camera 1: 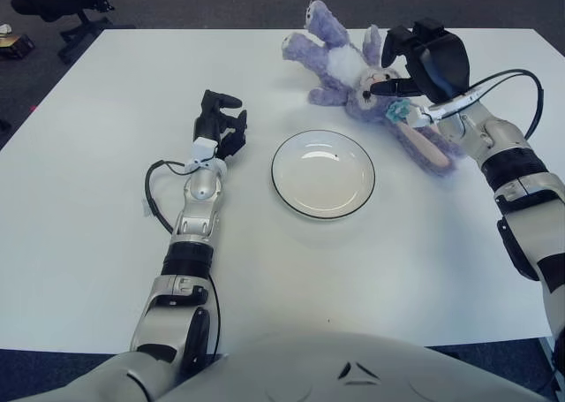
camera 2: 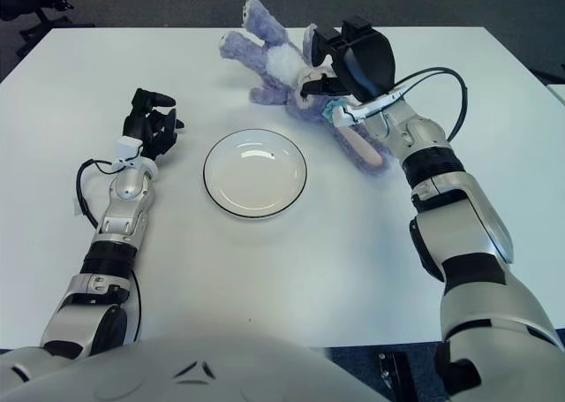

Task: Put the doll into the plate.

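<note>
A purple plush bunny doll (camera 1: pixel 340 66) lies on its back at the far side of the white table, legs toward the far left and long ears trailing to the right. My right hand (camera 1: pixel 395 62) sits over its head, fingers only slightly open with the thumb by the face; the doll still lies on the table. A white plate (camera 1: pixel 323 174) with a dark rim stands bare in the middle, just in front of the doll. My left hand (camera 1: pixel 221 119) shows to the left of the plate, fingers loosely curled and holding nothing.
The table's far edge (camera 1: pixel 221 29) runs right behind the doll. A black office chair (camera 1: pixel 62 0) stands on the floor beyond the far left corner. A black cable (camera 1: pixel 159 194) loops beside my left forearm.
</note>
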`<state>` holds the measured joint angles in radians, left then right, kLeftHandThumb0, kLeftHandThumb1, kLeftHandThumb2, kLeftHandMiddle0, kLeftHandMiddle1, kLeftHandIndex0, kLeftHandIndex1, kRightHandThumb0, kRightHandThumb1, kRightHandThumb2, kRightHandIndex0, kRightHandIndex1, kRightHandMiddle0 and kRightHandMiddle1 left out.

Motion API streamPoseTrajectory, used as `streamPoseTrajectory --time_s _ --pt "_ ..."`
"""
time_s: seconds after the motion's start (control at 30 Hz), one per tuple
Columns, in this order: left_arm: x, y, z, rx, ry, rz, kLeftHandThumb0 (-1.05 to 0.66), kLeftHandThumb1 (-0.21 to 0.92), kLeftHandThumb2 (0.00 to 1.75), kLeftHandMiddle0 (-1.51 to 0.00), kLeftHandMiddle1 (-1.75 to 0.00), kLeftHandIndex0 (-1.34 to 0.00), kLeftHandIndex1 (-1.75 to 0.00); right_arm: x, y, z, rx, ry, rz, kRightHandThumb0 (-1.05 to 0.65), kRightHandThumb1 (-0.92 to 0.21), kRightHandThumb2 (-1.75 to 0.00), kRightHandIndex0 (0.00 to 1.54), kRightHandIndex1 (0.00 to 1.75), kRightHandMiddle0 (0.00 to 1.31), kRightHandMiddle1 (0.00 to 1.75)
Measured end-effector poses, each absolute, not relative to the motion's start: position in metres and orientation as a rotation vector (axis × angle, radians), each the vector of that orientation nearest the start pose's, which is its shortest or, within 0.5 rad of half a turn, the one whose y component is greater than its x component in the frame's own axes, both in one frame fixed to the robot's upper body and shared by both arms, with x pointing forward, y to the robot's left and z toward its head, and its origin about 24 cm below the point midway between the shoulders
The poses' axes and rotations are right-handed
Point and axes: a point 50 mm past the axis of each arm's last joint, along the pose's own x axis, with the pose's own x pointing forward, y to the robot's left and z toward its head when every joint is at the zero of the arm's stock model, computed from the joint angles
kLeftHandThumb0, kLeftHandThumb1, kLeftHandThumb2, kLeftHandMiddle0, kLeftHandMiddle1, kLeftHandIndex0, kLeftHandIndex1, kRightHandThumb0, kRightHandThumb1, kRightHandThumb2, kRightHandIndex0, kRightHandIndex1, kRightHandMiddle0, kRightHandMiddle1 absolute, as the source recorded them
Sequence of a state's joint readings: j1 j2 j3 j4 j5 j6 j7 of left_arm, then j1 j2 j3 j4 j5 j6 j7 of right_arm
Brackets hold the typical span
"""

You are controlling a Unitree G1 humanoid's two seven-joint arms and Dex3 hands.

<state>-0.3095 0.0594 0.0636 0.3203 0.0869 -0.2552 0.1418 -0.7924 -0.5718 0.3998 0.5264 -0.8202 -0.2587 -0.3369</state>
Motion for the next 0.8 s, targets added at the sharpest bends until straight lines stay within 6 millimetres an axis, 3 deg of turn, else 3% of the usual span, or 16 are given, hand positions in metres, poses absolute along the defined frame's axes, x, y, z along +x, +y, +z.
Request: streamPoseTrajectory --time_s 0.2,0.8 --pt "0.309 0.16 0.076 0.119 -0.245 0.117 -0.35 0.92 0.49 -0.53 -1.57 -0.23 -1.72 0.362 -0.15 0.185 -1.439 -0.639 0.038 -0.79 -0.92 -0.44 0.52 0.27 0.35 0.4" --pt "0.309 0.16 0.076 0.119 -0.245 0.117 -0.35 0.92 0.49 -0.53 -1.57 -0.23 -1.72 0.366 -0.142 0.177 -1.534 -0.52 0.029 -0.93 -0.92 -0.64 0.44 0.02 0.26 0.21"
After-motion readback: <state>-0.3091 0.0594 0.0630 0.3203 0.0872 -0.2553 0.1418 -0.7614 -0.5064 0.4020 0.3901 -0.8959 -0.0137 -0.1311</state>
